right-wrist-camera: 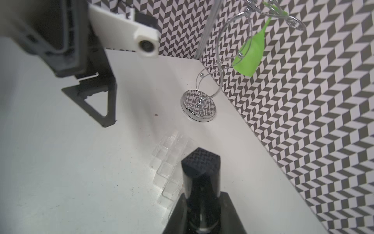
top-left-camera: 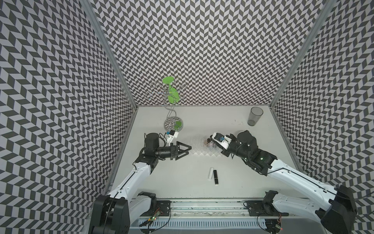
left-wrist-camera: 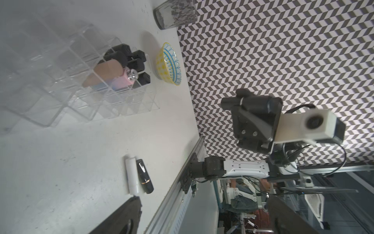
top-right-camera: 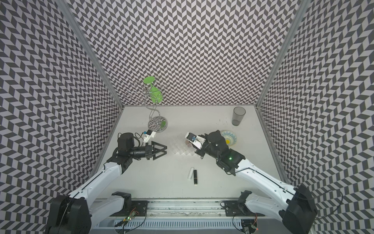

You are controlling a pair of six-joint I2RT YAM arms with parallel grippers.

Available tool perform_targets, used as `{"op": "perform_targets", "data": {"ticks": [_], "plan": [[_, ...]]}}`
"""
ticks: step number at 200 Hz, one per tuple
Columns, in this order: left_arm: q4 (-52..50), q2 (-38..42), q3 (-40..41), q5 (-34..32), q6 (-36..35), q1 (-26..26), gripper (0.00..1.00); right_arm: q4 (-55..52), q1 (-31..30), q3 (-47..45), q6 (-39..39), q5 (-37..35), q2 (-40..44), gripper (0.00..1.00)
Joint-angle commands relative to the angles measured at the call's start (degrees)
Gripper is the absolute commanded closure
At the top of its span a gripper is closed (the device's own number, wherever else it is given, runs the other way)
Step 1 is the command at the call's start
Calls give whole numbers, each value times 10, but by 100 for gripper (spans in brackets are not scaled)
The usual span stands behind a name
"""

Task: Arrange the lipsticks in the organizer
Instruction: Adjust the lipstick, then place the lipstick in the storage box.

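Over the organizer's [top-left-camera: 199,151] right end: right gripper [right-wrist-camera: 202,204] clamped on black lipstick [right-wrist-camera: 199,168]. Left gripper [top-left-camera: 189,150] just beside its left end, jaws apart, empty. White lipstick [top-left-camera: 211,173] and second black lipstick [top-left-camera: 216,176] lie side by side on its robot side.

- left arm [top-left-camera: 129,182] and right arm [top-left-camera: 293,178]: smooth white shells, chunky black joints
- left gripper [top-left-camera: 189,150]: all black, triangular cut-out fingers [right-wrist-camera: 111,101]
- boxy white wrist camera [top-left-camera: 173,135], thin black cables [top-left-camera: 253,165]
- tiny green light [top-left-camera: 262,158] glowing on the right arm

top pair: high, looking down on my white bench [top-left-camera: 172,182] | wrist cams: low, close, both sharing clear acrylic organizer [left-wrist-camera: 113,109] [right-wrist-camera: 168,162]
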State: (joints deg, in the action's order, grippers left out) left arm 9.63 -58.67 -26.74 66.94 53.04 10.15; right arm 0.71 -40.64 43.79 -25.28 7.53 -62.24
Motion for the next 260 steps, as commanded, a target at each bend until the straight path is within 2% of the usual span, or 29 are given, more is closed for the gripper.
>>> {"op": "perform_targets", "data": {"ticks": [1, 13, 20, 39, 60, 79, 96, 163, 190, 210, 260], "plan": [[192, 70, 69, -100, 123, 10, 0, 175, 56, -59, 158, 102, 11, 96], [209, 120, 91, -143, 125, 15, 0, 256, 82, -105, 205, 107, 18, 96], [210, 152, 102, -167, 122, 20, 0, 294, 90, -128, 224, 102, 20, 100], [224, 231, 138, -212, 119, 28, 0, 408, 102, -195, 272, 80, 13, 100], [273, 300, 199, -273, 142, 39, 0, 439, 112, -217, 311, 50, -21, 100], [303, 333, 223, -294, 142, 44, 0, 512, 124, -256, 331, 49, -45, 100], [291, 330, 215, -304, 116, 54, 0, 597, 124, -295, 344, 20, -69, 99], [292, 283, 214, -366, 39, 96, 0, 690, 126, -279, 333, -33, -192, 97], [302, 272, 211, -385, 23, 110, 0, 712, 127, -269, 342, -5, -240, 97], [312, 256, 210, -393, 11, 118, 0, 751, 129, -268, 352, -25, -293, 97], [341, 199, 201, -385, -7, 122, 0, 913, 134, -278, 371, -11, -413, 96]]}}
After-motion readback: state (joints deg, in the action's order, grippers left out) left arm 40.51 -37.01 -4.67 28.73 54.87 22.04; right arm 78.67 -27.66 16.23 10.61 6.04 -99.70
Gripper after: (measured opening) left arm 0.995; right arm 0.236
